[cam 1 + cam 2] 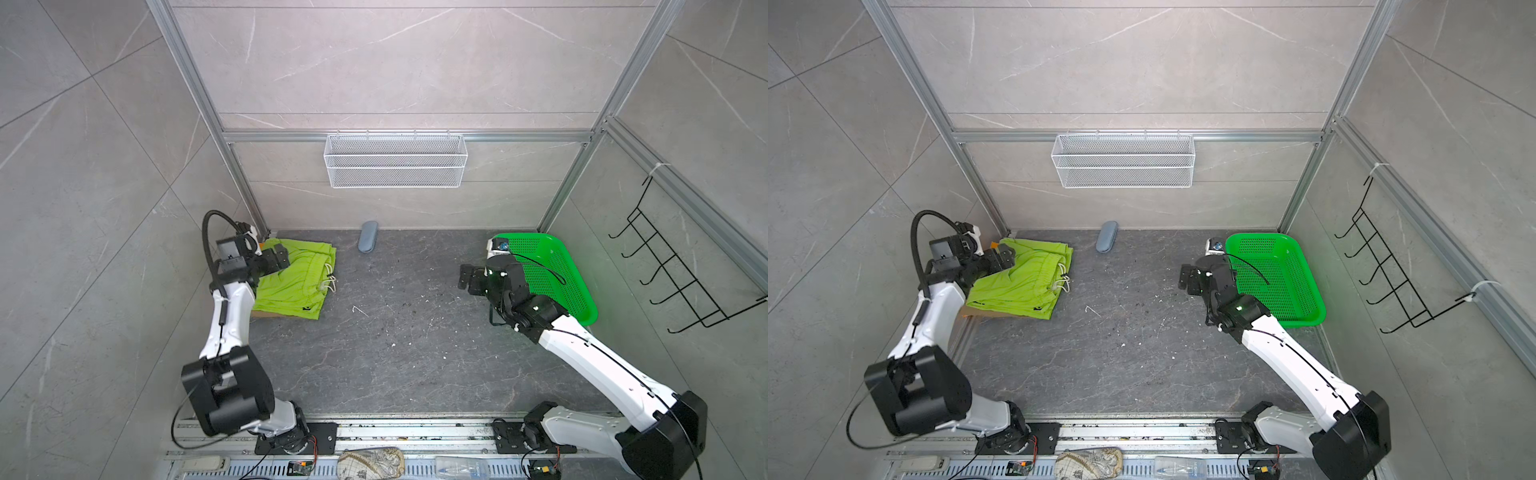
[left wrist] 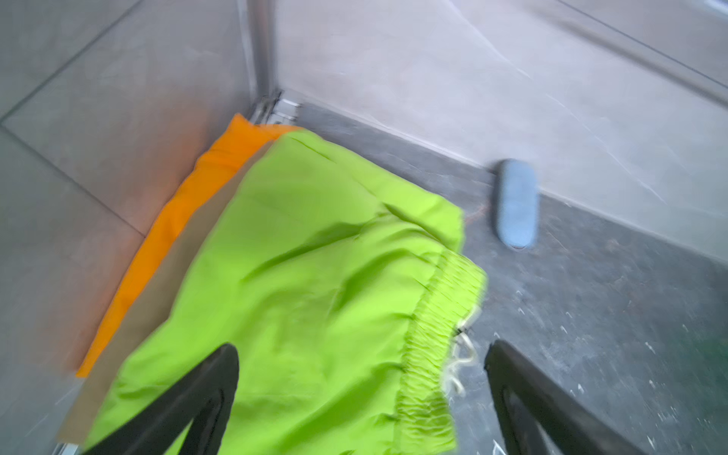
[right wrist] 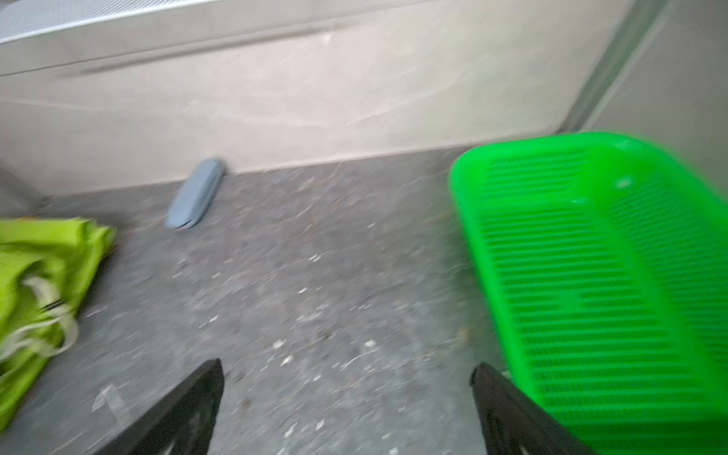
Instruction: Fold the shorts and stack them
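Left end effector: we see the left end effector (image 1: 279, 259) with its jaws spread wide and nothing between them; in the left wrist view it hangs over green cloth. We cannot tell whether a fingertip touches the cloth.
Lime green shorts: the lime green shorts (image 1: 295, 278) lie folded directly below it, in the far left corner of the table (image 1: 395, 332), on top of the pile.
Layers beneath: in the left wrist view the khaki shorts (image 2: 157, 299) show as a tan strip under the green, and the orange shorts (image 2: 205, 189) as a band against the left wall.
Long axis: we read the pile as running near to far along the left wall, with the elastic waist and pale drawstring turned right, toward the middle of the table.
Right end effector: the right end effector (image 1: 467, 280) is also wide open and empty. It hovers over bare table just left of the green basket (image 1: 548, 270), well apart from the pile.
Nearer arm: the left one, by far; the right would have to cross the whole table.
Other thing: a grey-blue case (image 1: 368, 242) lies at the far wall, right of the pile and apart from it.
Our judgement: all three shorts look stacked, so any tidying falls to the left arm, which would reach down and slightly nearward. Otherwise it lifts clear without dragging the top layer.
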### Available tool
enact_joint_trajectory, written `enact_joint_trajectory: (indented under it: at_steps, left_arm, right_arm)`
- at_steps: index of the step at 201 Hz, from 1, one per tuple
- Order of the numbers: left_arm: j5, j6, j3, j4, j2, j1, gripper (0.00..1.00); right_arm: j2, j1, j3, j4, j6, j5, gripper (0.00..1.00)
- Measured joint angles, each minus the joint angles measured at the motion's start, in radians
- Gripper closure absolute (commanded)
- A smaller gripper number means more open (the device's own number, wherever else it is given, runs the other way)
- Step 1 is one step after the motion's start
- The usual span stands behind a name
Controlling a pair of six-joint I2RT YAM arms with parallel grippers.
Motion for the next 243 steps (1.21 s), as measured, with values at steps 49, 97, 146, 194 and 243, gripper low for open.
enact_joint_trajectory:
  at_steps: [49,97,146,194,243]
  left_arm:
    - [-0.187,-0.022,-0.424,0.336,-0.204,-0.148,0.0]
    - [-0.376,-0.058,-0.718,0.529,-0.167,-0.172,0.0]
    - [-0.403,-0.045,-0.814,0.735,-0.108,-0.173,0.0]
    - [-0.371,-0.014,-0.824,0.923,-0.012,-0.173,0.0]
    - [-0.291,0.032,-0.805,0.952,0.072,-0.182,0.0]
  right_arm:
    - [0.03,-0.104,-0.195,0.128,-0.089,0.319,0.01]
    - [0.125,-0.158,-0.366,0.326,-0.153,0.465,0.01]
    - [0.203,-0.164,-0.502,0.64,-0.241,0.467,0.01]
    - [0.247,-0.179,-0.594,0.88,-0.283,0.442,0.0]
    - [0.282,-0.192,-0.677,1.163,-0.312,0.396,0.0]
